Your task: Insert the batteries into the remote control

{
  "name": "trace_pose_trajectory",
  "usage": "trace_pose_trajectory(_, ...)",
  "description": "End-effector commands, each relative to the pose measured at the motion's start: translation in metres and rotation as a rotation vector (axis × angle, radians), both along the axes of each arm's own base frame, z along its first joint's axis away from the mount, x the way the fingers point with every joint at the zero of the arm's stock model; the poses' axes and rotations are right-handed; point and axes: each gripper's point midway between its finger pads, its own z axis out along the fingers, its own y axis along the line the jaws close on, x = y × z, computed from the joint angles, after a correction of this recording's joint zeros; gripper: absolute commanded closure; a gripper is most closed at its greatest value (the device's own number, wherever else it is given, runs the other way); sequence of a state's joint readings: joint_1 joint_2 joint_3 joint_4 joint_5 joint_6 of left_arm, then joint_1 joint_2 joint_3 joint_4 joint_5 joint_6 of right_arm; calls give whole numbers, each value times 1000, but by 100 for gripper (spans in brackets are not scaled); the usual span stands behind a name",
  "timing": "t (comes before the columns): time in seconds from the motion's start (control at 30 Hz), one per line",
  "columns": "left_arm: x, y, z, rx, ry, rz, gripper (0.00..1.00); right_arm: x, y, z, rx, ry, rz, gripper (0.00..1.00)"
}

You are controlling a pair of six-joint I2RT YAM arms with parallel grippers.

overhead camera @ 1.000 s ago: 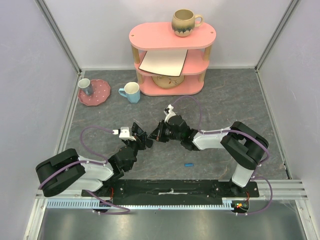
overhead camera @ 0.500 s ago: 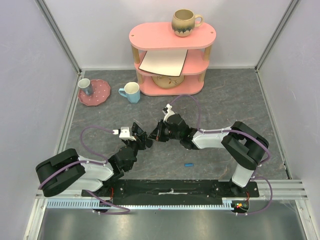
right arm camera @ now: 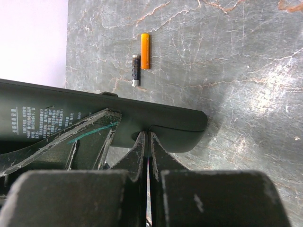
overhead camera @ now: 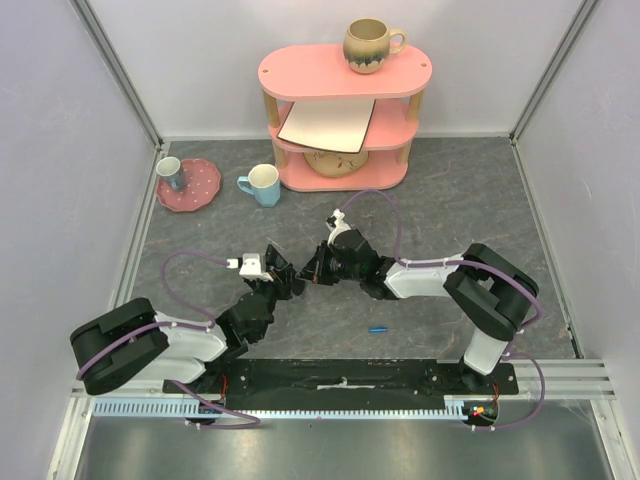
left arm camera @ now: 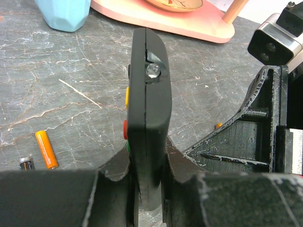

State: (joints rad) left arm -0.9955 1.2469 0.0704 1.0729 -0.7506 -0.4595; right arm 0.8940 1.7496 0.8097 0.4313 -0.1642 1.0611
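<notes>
My left gripper (left arm camera: 147,163) is shut on the black remote control (left arm camera: 147,90) and holds it edge-on above the table, with coloured buttons on its left side. In the right wrist view the remote's printed back (right arm camera: 71,118) faces the camera. My right gripper (right arm camera: 148,138) is shut, its tips pressed against the seam of the back cover. An orange battery (right arm camera: 145,50) and a dark battery (right arm camera: 135,70) lie on the table beyond; both also show in the left wrist view, the orange battery (left arm camera: 46,149) and the dark battery (left arm camera: 26,163). A blue battery (overhead camera: 378,328) lies near the front. The grippers meet mid-table, left gripper (overhead camera: 287,283) and right gripper (overhead camera: 313,270).
A pink three-tier shelf (overhead camera: 342,75) with a mug, a board and a bowl stands at the back. A light blue cup (overhead camera: 263,185) and a pink plate (overhead camera: 190,185) with a small cup sit back left. Walls close in both sides.
The right gripper has edged slightly left, closer against the remote. The left gripper and the remote have hardly moved.
</notes>
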Motion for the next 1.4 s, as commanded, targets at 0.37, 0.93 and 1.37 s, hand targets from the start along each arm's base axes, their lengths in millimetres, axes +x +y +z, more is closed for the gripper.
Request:
trace_pose_trajectory(0.37,1,-16,26,-45,-54,-42,98,-37,-60,-83,-315,139,4,100)
trace_pose_trajectory(0.93,2,-13,22,-25,-44,-30,98,-34,-72,-66,-250,90,-48,100)
trace_pose_trajectory(1.37,-10,-21,8,-110,40,-85,98,-11,-58,9,-117,-106,-34,35)
